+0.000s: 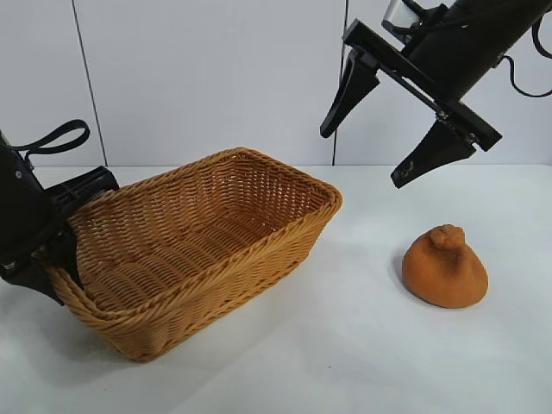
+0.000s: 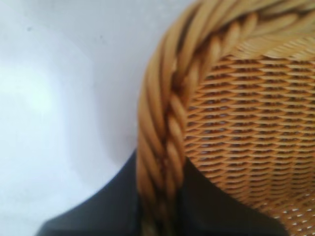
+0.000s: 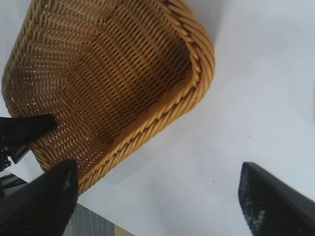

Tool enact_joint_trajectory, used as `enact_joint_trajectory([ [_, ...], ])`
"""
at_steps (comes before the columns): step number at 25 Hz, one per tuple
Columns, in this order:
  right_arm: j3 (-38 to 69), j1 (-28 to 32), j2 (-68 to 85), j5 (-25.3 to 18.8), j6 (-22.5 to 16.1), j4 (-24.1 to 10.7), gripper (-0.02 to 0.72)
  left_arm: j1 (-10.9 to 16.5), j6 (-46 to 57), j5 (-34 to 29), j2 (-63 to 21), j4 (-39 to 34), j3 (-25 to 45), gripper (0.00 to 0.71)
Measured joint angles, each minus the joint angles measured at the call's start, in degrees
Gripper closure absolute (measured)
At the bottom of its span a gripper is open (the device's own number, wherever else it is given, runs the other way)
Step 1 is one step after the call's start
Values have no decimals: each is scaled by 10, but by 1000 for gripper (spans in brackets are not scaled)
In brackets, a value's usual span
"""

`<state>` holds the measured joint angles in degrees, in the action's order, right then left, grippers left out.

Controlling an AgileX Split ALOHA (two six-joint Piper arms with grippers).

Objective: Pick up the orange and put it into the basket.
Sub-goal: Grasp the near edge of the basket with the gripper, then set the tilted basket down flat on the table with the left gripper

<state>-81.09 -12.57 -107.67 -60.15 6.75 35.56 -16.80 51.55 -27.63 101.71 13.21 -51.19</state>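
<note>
Looking from outside the rig, the orange (image 1: 445,267) sits on the white table (image 1: 345,362), well apart from the basket (image 1: 285,226) and below the right gripper (image 1: 379,129), which hangs above it with fingers spread wide; that arm is plainly nearer, with open room all round the fruit, its knobby top up. At the left wrist, the left gripper (image 2: 160,221) pinches the basket's braided rim between its dark fingers. At the right wrist, wide-set fingertips (image 3: 266,206) frame bare table beside the basket; the orange is out of sight there.
</note>
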Motion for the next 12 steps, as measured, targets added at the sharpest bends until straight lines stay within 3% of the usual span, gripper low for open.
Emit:
enact_joint_trajectory([
  [12, 0, 0, 0, -7, 0, -2, 97, 42, -109, -116, 1, 10, -156, 630],
])
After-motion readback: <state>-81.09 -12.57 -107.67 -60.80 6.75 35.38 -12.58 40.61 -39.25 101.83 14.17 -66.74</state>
